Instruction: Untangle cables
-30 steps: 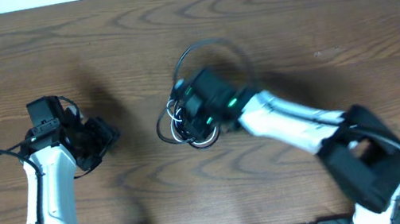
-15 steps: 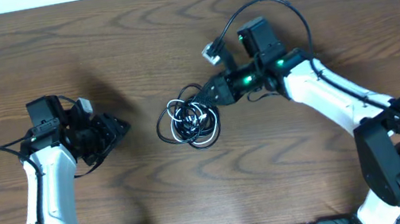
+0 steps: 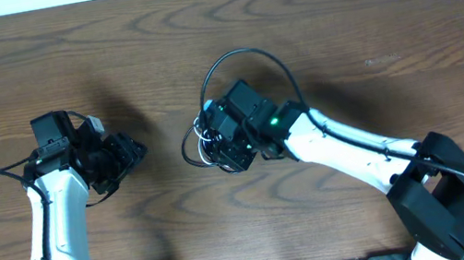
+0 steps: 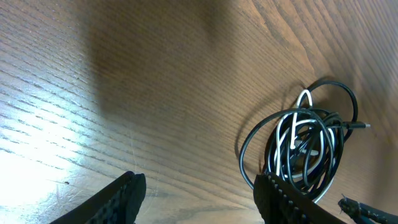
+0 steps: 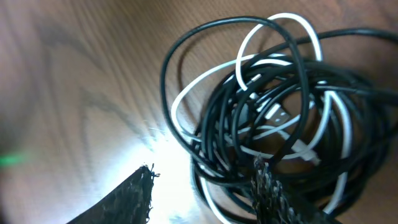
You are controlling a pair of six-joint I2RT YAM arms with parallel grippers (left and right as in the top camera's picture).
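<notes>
Tangled coil of thin black and white cables [image 5: 267,118] lies on the brown wooden table [image 3: 336,20]. Right gripper [image 5: 205,190] is directly above the coil, fingers spread, pinching nothing. Left gripper [image 4: 199,196] sits well left of the coil, spread, empty. Right arm nearer.

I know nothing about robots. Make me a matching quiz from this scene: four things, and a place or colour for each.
1 left pincer
2 right pincer
3 white cable
4 table

A brown wood
B over the tangle
C over bare wood, apart from the tangle
D looped among black cables

Pairs: 1-C, 2-B, 3-D, 4-A
</notes>
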